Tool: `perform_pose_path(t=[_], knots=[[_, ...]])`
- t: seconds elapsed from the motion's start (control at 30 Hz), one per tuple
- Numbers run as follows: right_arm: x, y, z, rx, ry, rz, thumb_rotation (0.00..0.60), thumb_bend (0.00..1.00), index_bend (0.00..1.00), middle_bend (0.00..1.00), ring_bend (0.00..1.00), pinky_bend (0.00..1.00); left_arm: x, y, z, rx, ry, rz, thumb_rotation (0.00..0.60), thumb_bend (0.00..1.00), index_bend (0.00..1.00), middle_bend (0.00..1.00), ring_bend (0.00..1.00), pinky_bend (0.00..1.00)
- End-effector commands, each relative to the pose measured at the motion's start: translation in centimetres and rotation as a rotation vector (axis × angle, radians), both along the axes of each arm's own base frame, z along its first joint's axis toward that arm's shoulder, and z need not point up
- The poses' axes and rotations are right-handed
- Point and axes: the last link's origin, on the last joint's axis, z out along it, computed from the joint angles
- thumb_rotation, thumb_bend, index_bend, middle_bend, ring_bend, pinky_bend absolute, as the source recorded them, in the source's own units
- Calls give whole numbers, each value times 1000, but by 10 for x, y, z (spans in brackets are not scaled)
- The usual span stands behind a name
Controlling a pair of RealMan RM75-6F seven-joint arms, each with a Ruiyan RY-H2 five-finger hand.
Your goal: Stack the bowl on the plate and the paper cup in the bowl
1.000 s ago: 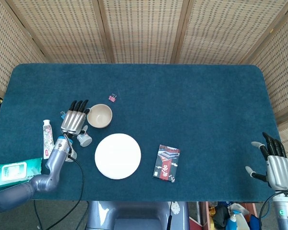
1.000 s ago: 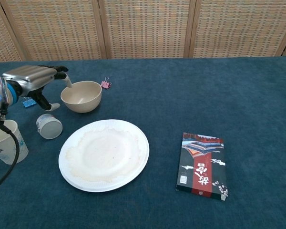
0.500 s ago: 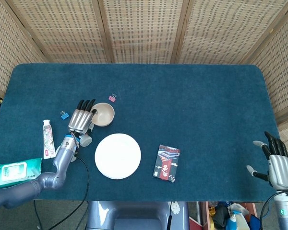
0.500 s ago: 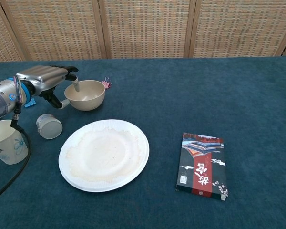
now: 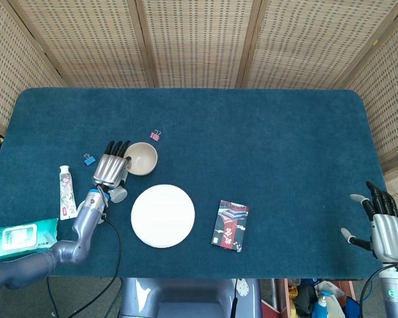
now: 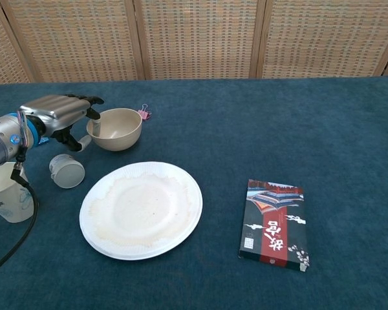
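A beige bowl (image 6: 118,129) (image 5: 143,158) stands upright on the blue table, just behind the white paper plate (image 6: 142,210) (image 5: 162,216). My left hand (image 6: 59,113) (image 5: 111,167) is at the bowl's left rim, one finger hooked inside it and the thumb outside, pinching the rim. A printed paper cup (image 6: 5,192) stands upright at the far left, under my left forearm. A small white cup (image 6: 66,171) (image 5: 118,193) lies on its side between that cup and the plate. My right hand (image 5: 385,228) hangs off the table's right front corner, fingers spread, holding nothing.
A dark printed box (image 6: 276,223) (image 5: 231,225) lies right of the plate. A pink clip (image 6: 144,113) sits behind the bowl and a blue clip (image 5: 88,159) left of the hand. A toothpaste tube (image 5: 66,192) and a wipes pack (image 5: 23,236) lie at the front left.
My left hand moved right onto the bowl's rim and its fingers curled over it. The bowl shifted slightly right and back. The right hand barely moved.
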Motion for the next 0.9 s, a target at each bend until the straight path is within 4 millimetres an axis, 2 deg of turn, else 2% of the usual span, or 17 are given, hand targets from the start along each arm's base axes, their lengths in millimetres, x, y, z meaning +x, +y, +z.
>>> perform_pose_path(t=[0.03, 0.77, 0.9], knots=[[0, 0, 0, 1, 0, 1, 600, 148, 223, 0, 0, 0, 1, 0, 0, 6, -3, -6, 600, 520, 495, 52, 0, 0], [2, 1, 0, 2, -9, 7, 600, 148, 223, 0, 0, 0, 2, -1, 14, 63, -30, -41, 600, 542, 602, 75, 0, 0], [1, 0, 1, 0, -14, 6, 600, 148, 223, 0, 0, 0, 8, 0, 18, 78, -51, -62, 600, 542, 626, 75, 0, 0]])
